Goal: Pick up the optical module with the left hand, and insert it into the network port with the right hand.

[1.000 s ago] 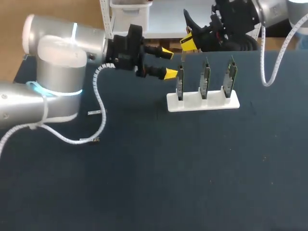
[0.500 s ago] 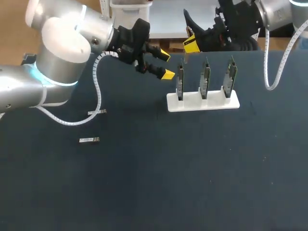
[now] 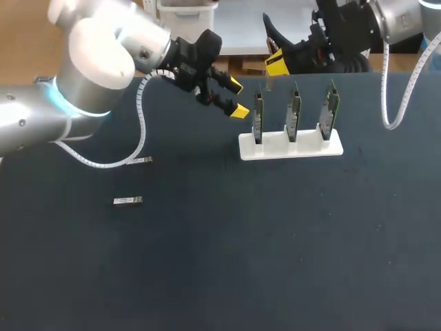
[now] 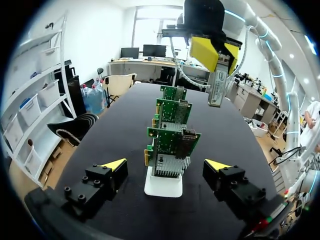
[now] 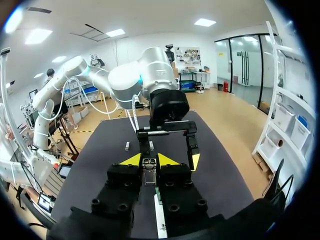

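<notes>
My right gripper (image 3: 275, 65) hangs above the far side of the white stand (image 3: 289, 146), shut on a small silver optical module (image 3: 268, 83) that points down from its tips. In the right wrist view the module (image 5: 148, 166) sits between the yellow tips of the gripper (image 5: 149, 160). Three upright green boards (image 3: 294, 110) with network ports stand in the stand. My left gripper (image 3: 236, 96) is open and holds nothing, just left of the first board (image 4: 172, 142). From the left wrist view the right gripper (image 4: 214, 52) and its module (image 4: 217, 89) hang above and beyond the boards.
Two more silver modules lie on the dark mat at the left, one (image 3: 128, 201) nearer the front and one (image 3: 140, 160) under the left arm's white cable. The front and right of the mat hold nothing else.
The left arm's body has swung up and to the right, and its open gripper now tilts downward beside the stand. The right gripper with the module has hardly moved.
</notes>
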### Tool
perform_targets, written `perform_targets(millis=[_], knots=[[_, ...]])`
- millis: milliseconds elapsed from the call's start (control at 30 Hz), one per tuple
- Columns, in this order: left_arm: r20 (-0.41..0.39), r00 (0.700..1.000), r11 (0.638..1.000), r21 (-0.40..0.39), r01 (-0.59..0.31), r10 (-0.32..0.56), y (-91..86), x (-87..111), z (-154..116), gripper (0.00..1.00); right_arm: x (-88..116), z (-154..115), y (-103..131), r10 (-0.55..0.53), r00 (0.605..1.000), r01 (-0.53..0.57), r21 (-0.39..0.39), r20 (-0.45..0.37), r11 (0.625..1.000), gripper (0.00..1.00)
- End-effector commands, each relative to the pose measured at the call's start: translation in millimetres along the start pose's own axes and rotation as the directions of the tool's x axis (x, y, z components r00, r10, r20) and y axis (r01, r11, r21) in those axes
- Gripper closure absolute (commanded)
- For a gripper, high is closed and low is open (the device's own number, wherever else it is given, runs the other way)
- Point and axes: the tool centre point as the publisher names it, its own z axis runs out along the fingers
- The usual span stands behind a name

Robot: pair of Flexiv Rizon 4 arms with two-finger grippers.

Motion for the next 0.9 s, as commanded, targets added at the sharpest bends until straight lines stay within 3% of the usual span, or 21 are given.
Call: perform_targets(millis=[33,900], knots=[[-0.015,1.000,1.000,0.005,0.003,-0.003,6.0,-1.0,2,0.00,0,0,0,-0.003,1.000,0.003,-0.003,-0.001,1.000,1.00],[-0.039,0.999,1.000,-0.005,-0.007,0.007,6.1,2.5,0,0.00,8,20,-19,-0.001,0.999,-0.002,-0.046,-0.050,0.999,1.00]])
